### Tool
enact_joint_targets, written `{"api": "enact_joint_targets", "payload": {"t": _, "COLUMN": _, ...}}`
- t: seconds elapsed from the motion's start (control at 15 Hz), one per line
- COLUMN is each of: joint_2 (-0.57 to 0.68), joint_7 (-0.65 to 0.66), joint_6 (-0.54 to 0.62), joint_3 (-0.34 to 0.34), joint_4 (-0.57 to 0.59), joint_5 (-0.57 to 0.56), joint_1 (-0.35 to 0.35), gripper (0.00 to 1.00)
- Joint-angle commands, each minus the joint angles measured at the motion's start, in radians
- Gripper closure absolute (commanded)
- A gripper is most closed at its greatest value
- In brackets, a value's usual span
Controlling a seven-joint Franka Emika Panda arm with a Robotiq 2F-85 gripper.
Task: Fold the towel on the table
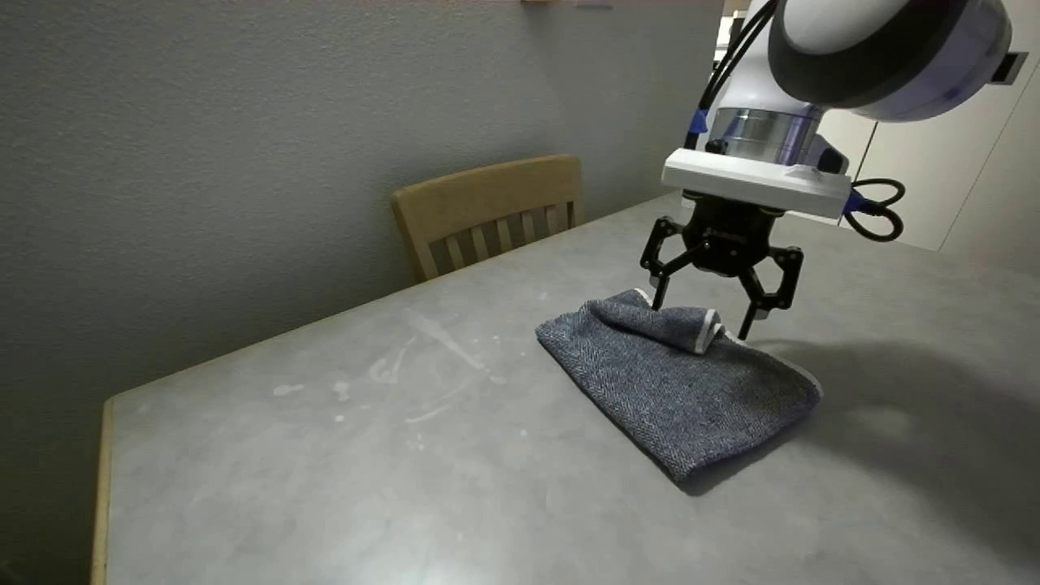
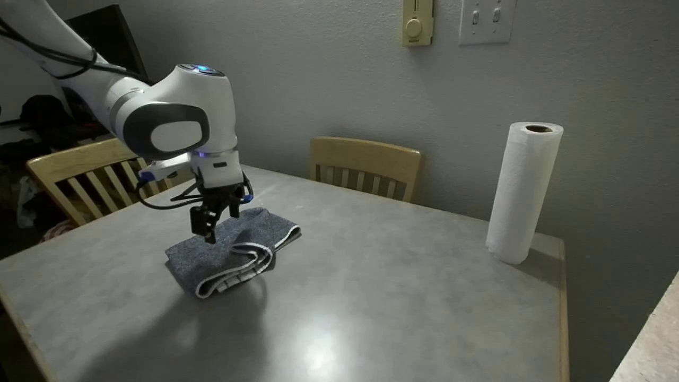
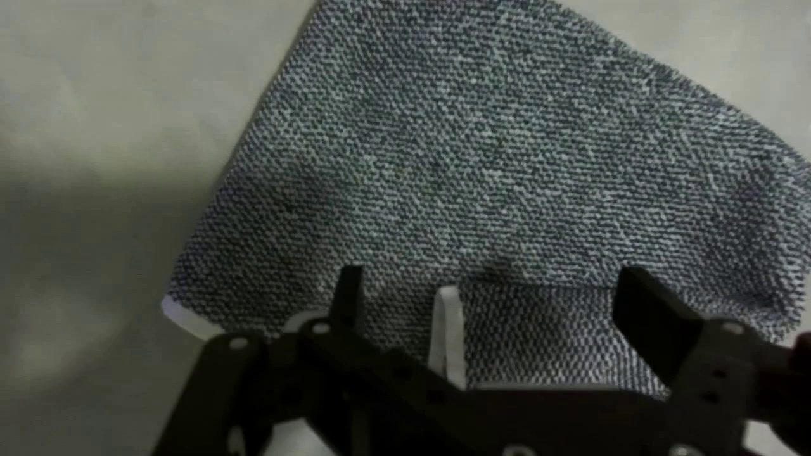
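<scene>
The blue-grey towel (image 1: 666, 390) lies folded on the grey table (image 1: 325, 455), with white edging and a rolled-back flap on its upper layer. In an exterior view the towel (image 2: 265, 228) shows a loop of white edging and part of a striped band at its near side. My gripper (image 1: 700, 322) is open over that flap, pointing down, its fingers apart and nothing held between them. In the wrist view the open gripper (image 3: 491, 275) spans the flap of the towel (image 3: 494, 139). I cannot tell whether the fingertips touch the cloth. The gripper also shows in an exterior view (image 2: 223, 228).
A tall paper towel roll (image 2: 522, 196) stands at a far corner of the table. A wooden chair (image 2: 366, 164) stands against the table's wall side, and another chair (image 2: 95, 175) stands at the end near the arm. A grey wall (image 1: 284, 146) runs along behind.
</scene>
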Motion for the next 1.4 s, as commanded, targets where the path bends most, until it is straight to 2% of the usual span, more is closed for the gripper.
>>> {"api": "enact_joint_targets", "payload": {"t": 0.0, "joint_2": -0.030, "joint_7": -0.026, "joint_6": -0.022, "joint_3": -0.167, "joint_4": -0.009, "joint_5": 0.023, "joint_1": 0.155, "gripper": 0.00}}
{"api": "enact_joint_targets", "payload": {"t": 0.2, "joint_2": -0.004, "joint_7": -0.103, "joint_6": 0.058, "joint_3": -0.205, "joint_4": -0.012, "joint_5": 0.046, "joint_1": 0.203, "gripper": 0.00}}
{"api": "enact_joint_targets", "payload": {"t": 0.27, "joint_2": -0.012, "joint_7": -0.058, "joint_6": 0.006, "joint_3": -0.232, "joint_4": 0.002, "joint_5": 0.042, "joint_1": 0.228, "gripper": 0.00}}
{"api": "enact_joint_targets", "payload": {"t": 0.87, "joint_2": 0.045, "joint_7": -0.070, "joint_6": 0.013, "joint_3": -0.271, "joint_4": 0.035, "joint_5": 0.040, "joint_1": 0.295, "gripper": 0.00}}
{"api": "enact_joint_targets", "payload": {"t": 1.07, "joint_2": 0.059, "joint_7": -0.041, "joint_6": 0.032, "joint_3": -0.302, "joint_4": 0.034, "joint_5": 0.005, "joint_1": 0.339, "gripper": 0.00}}
{"api": "enact_joint_targets", "payload": {"t": 1.33, "joint_2": 0.084, "joint_7": 0.061, "joint_6": 0.055, "joint_3": -0.392, "joint_4": 0.033, "joint_5": -0.115, "joint_1": 0.436, "gripper": 0.00}}
